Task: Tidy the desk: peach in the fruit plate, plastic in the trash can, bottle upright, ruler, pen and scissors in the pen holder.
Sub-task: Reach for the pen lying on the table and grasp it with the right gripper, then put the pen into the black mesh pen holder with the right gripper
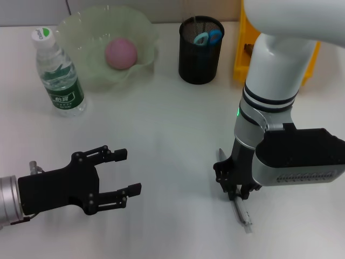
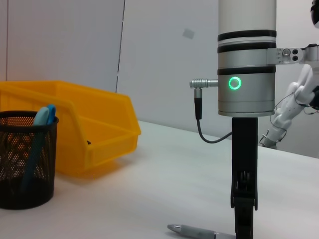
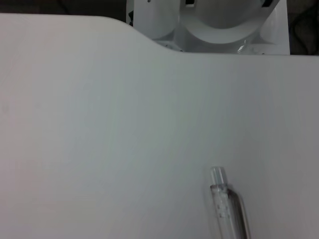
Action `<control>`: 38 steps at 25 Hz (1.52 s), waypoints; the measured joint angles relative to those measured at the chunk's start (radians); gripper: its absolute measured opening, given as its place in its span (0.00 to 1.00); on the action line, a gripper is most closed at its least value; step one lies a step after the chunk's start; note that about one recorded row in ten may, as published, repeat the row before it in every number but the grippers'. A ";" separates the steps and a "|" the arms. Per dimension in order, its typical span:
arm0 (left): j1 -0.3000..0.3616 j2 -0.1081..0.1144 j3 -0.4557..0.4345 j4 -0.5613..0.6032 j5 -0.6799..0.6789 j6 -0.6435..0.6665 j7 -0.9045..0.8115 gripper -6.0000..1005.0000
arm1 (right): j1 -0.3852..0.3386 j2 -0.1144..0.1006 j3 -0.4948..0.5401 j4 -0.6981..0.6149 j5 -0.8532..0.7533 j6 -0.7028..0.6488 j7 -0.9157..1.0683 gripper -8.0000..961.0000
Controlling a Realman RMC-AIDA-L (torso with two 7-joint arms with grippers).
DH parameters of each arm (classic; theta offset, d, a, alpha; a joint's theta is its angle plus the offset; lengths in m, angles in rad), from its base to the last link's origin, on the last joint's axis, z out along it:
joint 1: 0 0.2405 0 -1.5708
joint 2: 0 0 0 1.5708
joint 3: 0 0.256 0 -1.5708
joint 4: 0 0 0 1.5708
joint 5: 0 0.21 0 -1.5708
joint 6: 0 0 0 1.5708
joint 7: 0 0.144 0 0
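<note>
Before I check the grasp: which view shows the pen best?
The head view: the pen lies on the table under the right gripper. The right wrist view shows only its clear end; the left wrist view only its grey tip.

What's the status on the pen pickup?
Right gripper down over pen, grip unclear. Left gripper open, idle. Pen flat on desk. Nothing in the way.
</note>
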State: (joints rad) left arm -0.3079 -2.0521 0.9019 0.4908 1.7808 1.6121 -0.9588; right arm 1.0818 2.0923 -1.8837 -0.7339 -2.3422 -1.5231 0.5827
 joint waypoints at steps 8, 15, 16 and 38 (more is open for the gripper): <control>0.001 -0.002 0.000 0.000 0.000 0.002 0.000 0.80 | 0.006 0.000 -0.007 0.007 0.000 0.000 0.000 0.16; 0.001 -0.004 0.000 0.000 0.000 0.002 0.001 0.80 | 0.007 0.000 -0.010 0.010 0.000 0.002 0.000 0.14; 0.001 -0.004 0.000 0.000 0.000 0.002 0.001 0.80 | 0.007 0.000 -0.010 0.010 0.000 0.002 0.000 0.14; 0.014 -0.004 -0.017 -0.003 -0.009 0.016 0.009 0.80 | -0.059 -0.007 0.036 -0.106 -0.021 -0.038 0.111 0.13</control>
State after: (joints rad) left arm -0.2939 -2.0566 0.8850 0.4881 1.7715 1.6279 -0.9495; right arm 1.0230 2.0857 -1.8479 -0.8395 -2.3637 -1.5614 0.6936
